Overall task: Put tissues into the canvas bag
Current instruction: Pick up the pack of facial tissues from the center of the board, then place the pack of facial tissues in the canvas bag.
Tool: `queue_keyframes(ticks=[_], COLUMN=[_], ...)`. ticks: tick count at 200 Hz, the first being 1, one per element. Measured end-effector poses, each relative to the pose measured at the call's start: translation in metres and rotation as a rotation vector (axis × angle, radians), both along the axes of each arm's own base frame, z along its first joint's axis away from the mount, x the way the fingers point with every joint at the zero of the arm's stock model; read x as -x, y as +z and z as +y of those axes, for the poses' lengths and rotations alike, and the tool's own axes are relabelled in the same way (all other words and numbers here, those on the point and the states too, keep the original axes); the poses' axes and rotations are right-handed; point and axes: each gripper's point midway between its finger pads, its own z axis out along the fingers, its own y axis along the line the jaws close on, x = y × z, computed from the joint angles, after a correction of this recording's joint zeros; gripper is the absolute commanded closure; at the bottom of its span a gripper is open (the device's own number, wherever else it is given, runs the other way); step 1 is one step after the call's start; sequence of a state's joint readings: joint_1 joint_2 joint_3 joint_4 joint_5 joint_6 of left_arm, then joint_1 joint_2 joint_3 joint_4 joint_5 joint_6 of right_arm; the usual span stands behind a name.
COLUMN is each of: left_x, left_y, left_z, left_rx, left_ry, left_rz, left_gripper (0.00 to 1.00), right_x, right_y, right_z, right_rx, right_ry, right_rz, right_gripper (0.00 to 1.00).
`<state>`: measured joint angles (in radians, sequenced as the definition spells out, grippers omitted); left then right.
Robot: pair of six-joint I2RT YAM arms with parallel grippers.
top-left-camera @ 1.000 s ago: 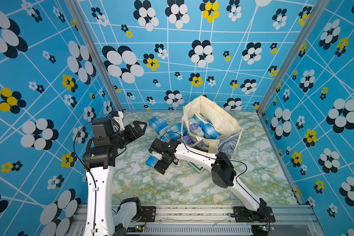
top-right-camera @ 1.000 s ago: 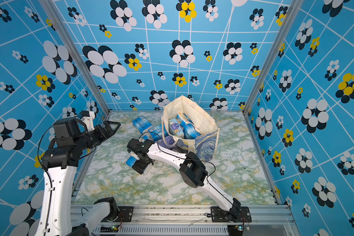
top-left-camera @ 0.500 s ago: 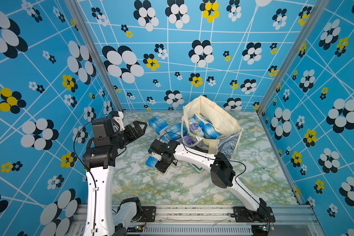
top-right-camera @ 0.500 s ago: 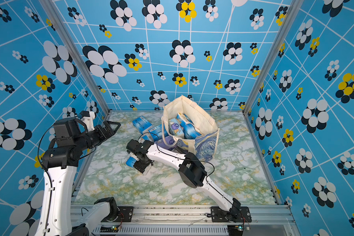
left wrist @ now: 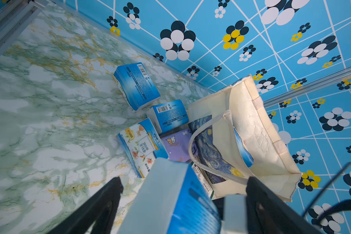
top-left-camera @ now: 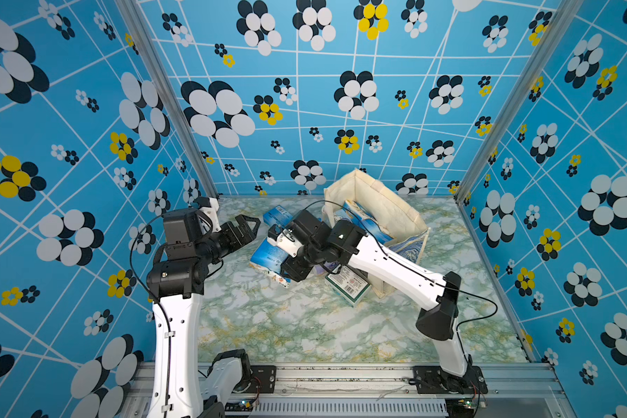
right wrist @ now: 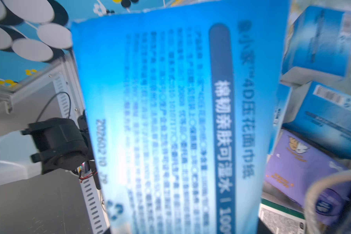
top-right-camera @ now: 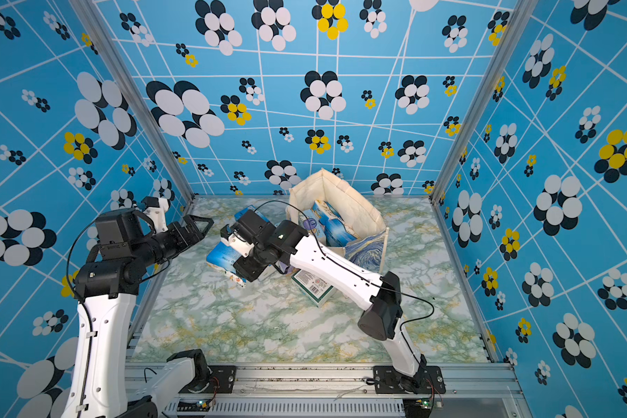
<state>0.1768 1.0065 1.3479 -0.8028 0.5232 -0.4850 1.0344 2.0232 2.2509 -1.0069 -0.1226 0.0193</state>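
Top views: the right gripper point(top-left-camera: 282, 255) is clamped on a tilted blue pack point(top-left-camera: 263, 255), just left of the bag point(top-left-camera: 388, 206). The bag stands far-centre on the table point(top-left-camera: 304, 325), with bagged packs point(top-left-camera: 362, 220) inside. The left gripper point(top-left-camera: 248, 226) is spread, further left. Left wrist view: spread fingers point(left wrist: 101, 202) flank the blue pack point(left wrist: 170, 198), and loose packs point(left wrist: 142, 145) lie beside the bag point(left wrist: 251, 129). Right wrist view: the blue pack point(right wrist: 170, 121) fills the frame, the jaws are unseen, and a lilac pack point(right wrist: 300, 168) lies beyond.

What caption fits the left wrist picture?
Tissue packs crowd the marble table beside the canvas bag.
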Motion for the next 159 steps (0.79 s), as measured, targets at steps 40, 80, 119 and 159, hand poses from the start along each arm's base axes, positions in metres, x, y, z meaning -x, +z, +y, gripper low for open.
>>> queue_keyframes(ticks=[40, 80, 119, 159], left_x=[0.001, -0.002, -0.006, -0.013], left_y=[-0.002, -0.005, -0.008, -0.004], left_z=[0.0, 0.0, -0.005, -0.018], left_rx=[-0.007, -0.014, -0.014, -0.045], left_ry=[-0.005, -0.012, -0.035, -0.082], left_rz=[0.006, 0.024, 0.047, 0.045], left_gripper=[0.01, 0.01, 0.01, 0.01], right_x=[-0.03, -0.061, -0.095, -0.13], right_y=[0.065, 0.113, 0.138, 0.106], right_z=[-0.049, -0.109, -0.186, -0.232], right_rx=[-0.102, -0.141, -0.124, -0.022], right_ry=[-0.112, -0.272, -0.485, -0.631], right_rz=[-0.091, -0.208, -0.298, -0.256], right_gripper=[0.43, 0.42, 0.4, 0.4])
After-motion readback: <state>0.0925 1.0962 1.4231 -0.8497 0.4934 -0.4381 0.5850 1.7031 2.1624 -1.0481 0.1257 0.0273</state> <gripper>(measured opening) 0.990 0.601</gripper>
